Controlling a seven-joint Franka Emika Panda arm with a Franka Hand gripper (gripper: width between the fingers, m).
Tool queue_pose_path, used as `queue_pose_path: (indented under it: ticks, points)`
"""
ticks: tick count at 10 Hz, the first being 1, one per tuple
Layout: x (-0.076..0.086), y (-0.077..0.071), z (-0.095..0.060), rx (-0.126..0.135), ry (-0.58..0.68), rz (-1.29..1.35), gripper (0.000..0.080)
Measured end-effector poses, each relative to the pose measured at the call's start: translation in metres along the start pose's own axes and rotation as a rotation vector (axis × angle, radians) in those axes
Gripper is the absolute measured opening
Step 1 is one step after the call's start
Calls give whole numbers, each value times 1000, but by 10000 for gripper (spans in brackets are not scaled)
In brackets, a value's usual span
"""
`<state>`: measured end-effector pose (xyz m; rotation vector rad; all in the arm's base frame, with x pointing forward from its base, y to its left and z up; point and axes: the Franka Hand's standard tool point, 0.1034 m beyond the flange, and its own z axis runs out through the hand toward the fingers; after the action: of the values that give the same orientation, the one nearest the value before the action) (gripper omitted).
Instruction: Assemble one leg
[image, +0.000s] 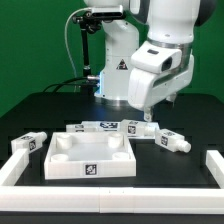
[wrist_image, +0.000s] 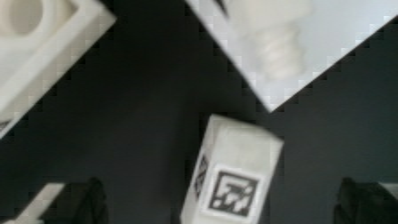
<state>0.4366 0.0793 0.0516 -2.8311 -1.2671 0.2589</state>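
A leg (wrist_image: 237, 175), a stubby white block with a black-and-white tag, lies on the black table between my fingers, one finger (wrist_image: 63, 205) on each side and apart from it. My gripper (wrist_image: 214, 205) is open and empty. In the exterior view my gripper (image: 148, 115) hangs just above the two legs (image: 168, 141) to the right of the tray. Another leg (image: 135, 127) lies behind the tray's right corner and one (image: 28, 143) lies at the exterior view's left. The large white tray (image: 90, 168) sits at the front centre.
The marker board (image: 92, 126) lies behind the tray. White border pieces stand at the exterior view's left (image: 14, 168) and right (image: 214, 165). A tray corner (wrist_image: 45, 50) and a white part with a ribbed end (wrist_image: 270, 42) show in the wrist view.
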Motion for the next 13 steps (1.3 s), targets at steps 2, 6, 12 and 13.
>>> queue_pose_path:
  ticks: [2,6,12,13]
  points:
    - [12,-18,15,-8,28,14,649]
    - [-10,-44,50,-24,100,-15,649]
    - [-12,-50,49,-20,92,-10,318]
    - [-2,-61,44,-25,101,-18,318]
